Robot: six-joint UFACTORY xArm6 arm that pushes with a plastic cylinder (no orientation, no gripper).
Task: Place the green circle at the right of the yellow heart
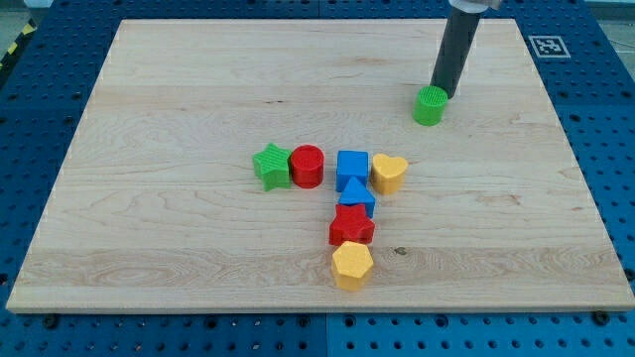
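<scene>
camera view, from the bottom up: a yellow hexagon, a red star, a blue triangle and a blue square stack upward, flanked by a red cylinder and green star to the view's left and the yellow heart touching the square's right. further up and right sits the green circle, well apart from the heart, with my tip touching its upper right edge; there is no gripper, so nothing opens or pinches. i judge a steady push down the view, keeping the tip centred behind the circle, should stop it just right of the heart without nudging it; the only marking is a black-and-white fiducial tag, with no readable writing.
</scene>
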